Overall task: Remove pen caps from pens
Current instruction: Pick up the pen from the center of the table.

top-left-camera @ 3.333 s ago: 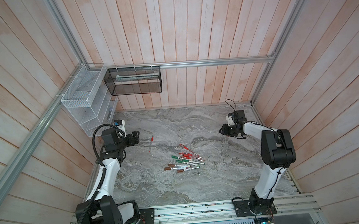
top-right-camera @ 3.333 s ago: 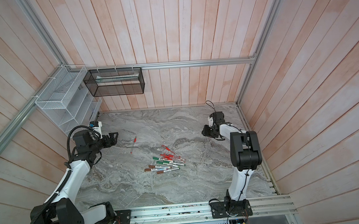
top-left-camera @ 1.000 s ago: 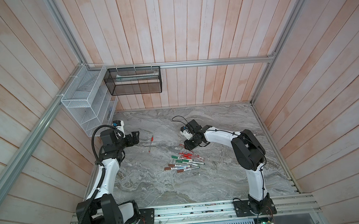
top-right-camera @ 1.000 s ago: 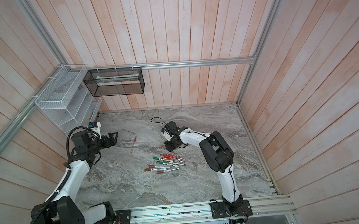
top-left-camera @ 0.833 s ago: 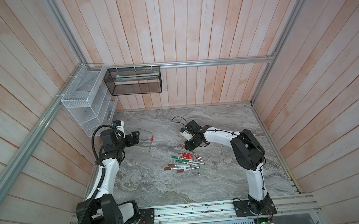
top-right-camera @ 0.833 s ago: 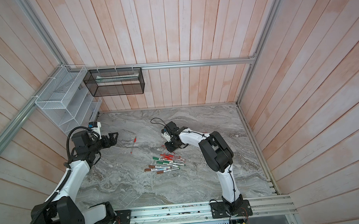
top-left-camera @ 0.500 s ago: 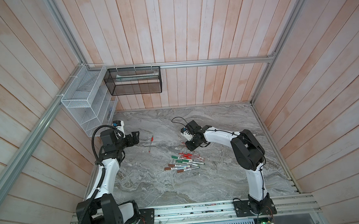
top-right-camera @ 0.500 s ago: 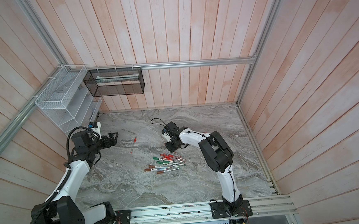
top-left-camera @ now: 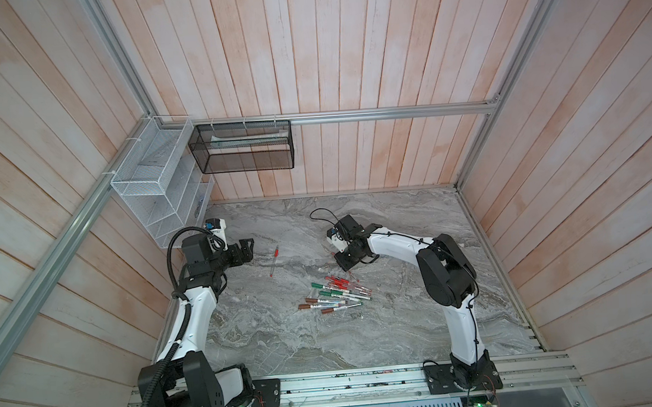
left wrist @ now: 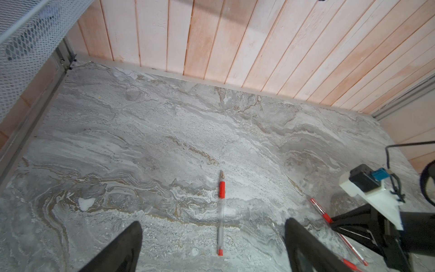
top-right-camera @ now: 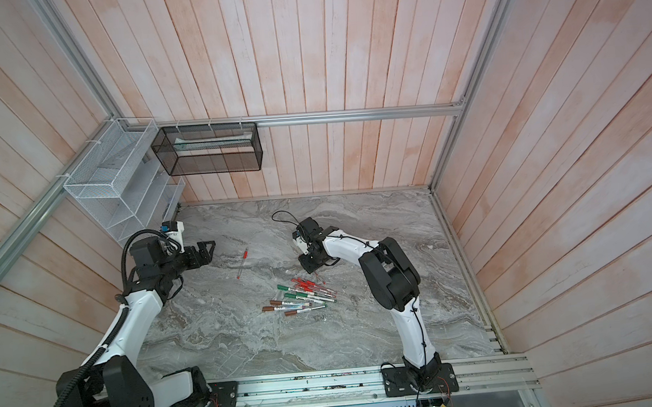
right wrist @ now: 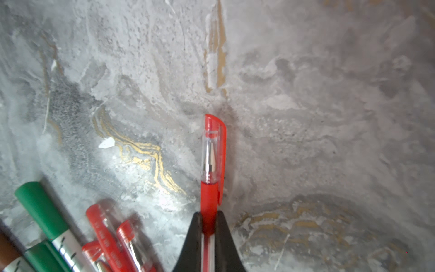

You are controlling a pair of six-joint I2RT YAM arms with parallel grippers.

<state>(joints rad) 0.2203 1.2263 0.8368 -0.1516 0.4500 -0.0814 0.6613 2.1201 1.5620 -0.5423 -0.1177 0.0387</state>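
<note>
Several pens [top-left-camera: 334, 295] lie in a loose pile mid-table, seen in both top views [top-right-camera: 299, 297]: red-trimmed clear ones and white markers with green or brown caps. My right gripper [right wrist: 209, 221] is shut on a red pen [right wrist: 208, 202] at the pile's far edge. That pen's clear, red-tipped cap [right wrist: 213, 146] sits over its tip. My left gripper [left wrist: 213, 227] hangs open near the left wall, holding nothing. One lone pen [left wrist: 221, 212] with a bare metal tip lies on the table beyond its fingers, left of the pile [top-left-camera: 274, 260].
A white wire rack [top-left-camera: 161, 199] hangs on the left wall and a black mesh basket [top-left-camera: 243, 147] on the back wall. Wooden walls close in the marble table [top-left-camera: 325, 348] on three sides. A metal rail [top-left-camera: 366, 380] runs along the front.
The right arm swung in from the far right corner to the pile's far edge, and its jaws closed on a red pen. The left arm has not moved.
</note>
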